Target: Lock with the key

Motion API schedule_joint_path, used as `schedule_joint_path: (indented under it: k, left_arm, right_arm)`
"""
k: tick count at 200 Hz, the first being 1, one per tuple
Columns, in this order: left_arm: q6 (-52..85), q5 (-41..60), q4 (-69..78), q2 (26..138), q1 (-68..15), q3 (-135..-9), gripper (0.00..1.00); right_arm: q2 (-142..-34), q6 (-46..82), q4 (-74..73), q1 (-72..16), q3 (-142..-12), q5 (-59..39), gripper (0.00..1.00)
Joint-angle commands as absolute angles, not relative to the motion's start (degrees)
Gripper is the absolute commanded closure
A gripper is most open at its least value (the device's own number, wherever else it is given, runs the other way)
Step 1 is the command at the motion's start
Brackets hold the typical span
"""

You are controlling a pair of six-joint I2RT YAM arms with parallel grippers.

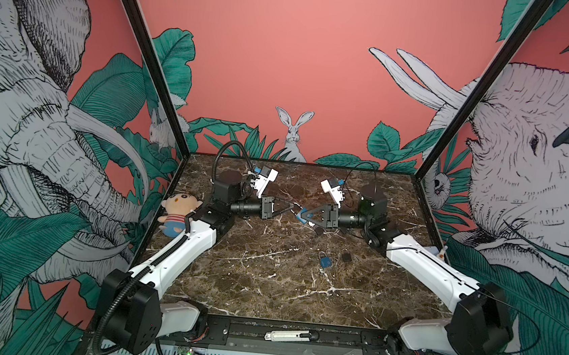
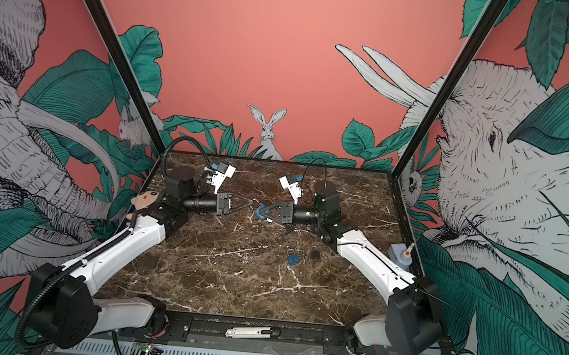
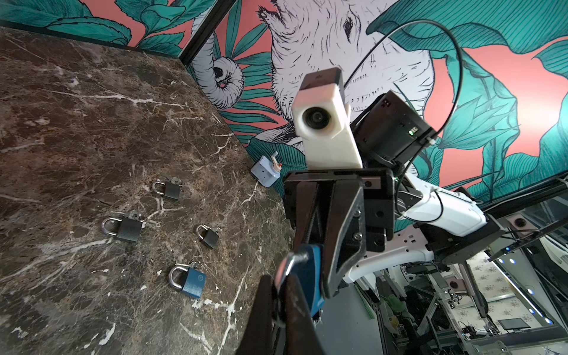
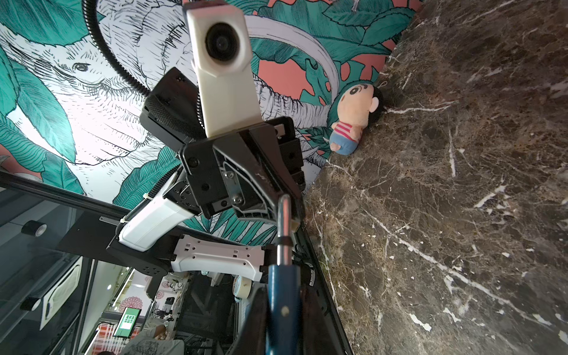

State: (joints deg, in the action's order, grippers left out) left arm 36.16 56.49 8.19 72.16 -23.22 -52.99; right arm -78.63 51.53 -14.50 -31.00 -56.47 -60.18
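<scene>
Marble tabletop point(image 1: 266, 289) is dark brown with white veins, boxed in by walls point(image 1: 305, 46) covered in a coral jungle mural: elephants, a rabbit, big green leaves. A plush toy point(image 1: 176, 214) sits well to the left of the left gripper point(image 1: 292, 207), up against the wall. A little pale blue box point(image 3: 265, 172) sits against the wall well to the right of the right gripper point(image 1: 304, 217).

Both grippers meet tip to tip above the marble. The blue padlock point(image 3: 311, 273) is right between the right jaws, which are pinching its body, with the shackle point(image 4: 284, 221) poking out toward the left jaws. Those are pressed together on the shackle's loop. Can't make out a key near either set of jaws, tbh.

Loose locks lie on the marble below the right jaws and toward the near side: a second blue padlock point(image 3: 186, 278) and three dark padlocks point(image 3: 123, 227), all apart from one another.
</scene>
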Motion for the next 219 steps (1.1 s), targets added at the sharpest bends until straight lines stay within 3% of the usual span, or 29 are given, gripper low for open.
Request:
schedule_joint_path:
  k: [1,179,219]
  left_arm:
    - [34.1,55.44,3.39,73.49,-26.1,-49.59,1.0]
    - [38.67,59.06,6.36,68.49,-35.39,-44.03,1.0]
    - [37.79,54.86,5.45,67.02,-35.51,-44.24,1.0]
  right_arm:
    - [-76.16,49.73,-24.3,-32.3,-58.67,-61.88,1.0]
    - [-81.68,44.3,-18.57,-33.31,-63.4,-60.34,1.0]
    - [-83.0,44.21,-18.81,-33.49,-63.64,-60.41,1.0]
